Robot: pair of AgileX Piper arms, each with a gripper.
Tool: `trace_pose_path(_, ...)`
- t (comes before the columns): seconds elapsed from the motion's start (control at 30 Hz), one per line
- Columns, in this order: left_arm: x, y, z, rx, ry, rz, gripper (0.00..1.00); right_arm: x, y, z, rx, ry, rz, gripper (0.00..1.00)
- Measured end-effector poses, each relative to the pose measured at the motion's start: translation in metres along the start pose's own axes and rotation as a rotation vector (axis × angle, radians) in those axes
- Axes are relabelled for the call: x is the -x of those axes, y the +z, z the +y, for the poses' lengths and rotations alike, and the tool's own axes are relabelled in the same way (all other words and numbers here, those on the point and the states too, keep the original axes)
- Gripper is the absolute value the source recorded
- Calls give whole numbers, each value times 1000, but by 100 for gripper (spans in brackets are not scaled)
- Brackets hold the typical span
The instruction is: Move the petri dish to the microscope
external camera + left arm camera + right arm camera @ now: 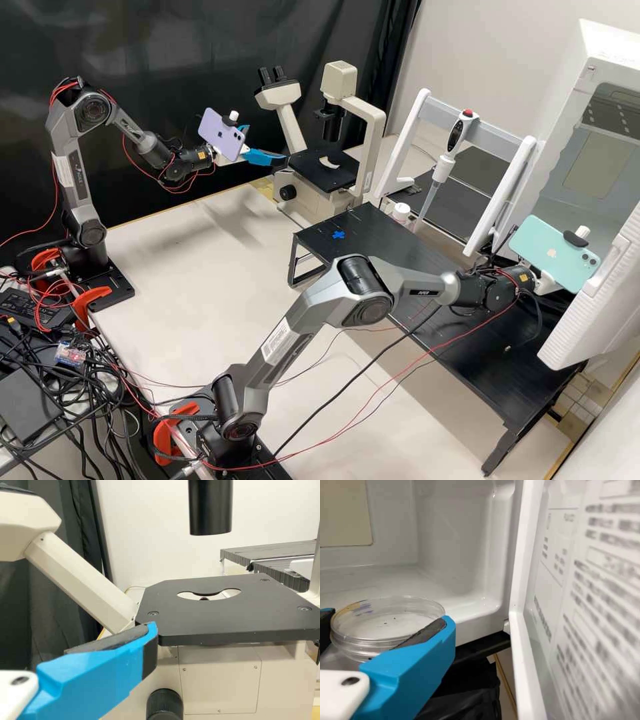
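The petri dish (387,612) is held between the blue fingers of the right gripper (545,285), at the mouth of the white chamber (605,60), whose door (525,645) is swung open. Its rim is seen to be met by the dark pads on both sides, and some coloured marks are borne near its edge. The dish is kept well apart from the microscope (373,133)

The left gripper (267,145) is held empty, with its fingers parted, near the microscope's black stage (225,622). The stage is pierced by an opening. Whether the stage is touched by a finger cannot be told.

A pipette (456,137) is carried by a white frame (408,133) beyond the low black stand (413,260). The stand is marked with a blue cross (339,235) and set on the pale table (173,267). A purple phone (222,135) and a green phone (553,252) are mounted on the left and right arms respectively
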Motion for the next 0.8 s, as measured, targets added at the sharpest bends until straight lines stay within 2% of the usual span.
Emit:
trace_pose_path(0.13, 0, 0, 0, 0, 0, 0, 100, 14, -3, 0, -7, 13, 24, 0)
trace_pose_path(0.23, 0, 0, 0, 0, 0, 0, 100, 26, -5, -1, -26, 27, 53, 0)
trace_pose_path(0.47, 0, 0, 0, 0, 0, 0, 100, 63, -4, 1, -37, 70, 103, 0)
trace_pose_path(0.7, 0, 0, 0, 0, 0, 0, 100, 114, -2, -14, -71, 82, 159, 0)
trace_pose_path(0.8, 0, 0, 0, 0, 0, 0, 100, 141, -1, -28, -85, 66, 177, 0)
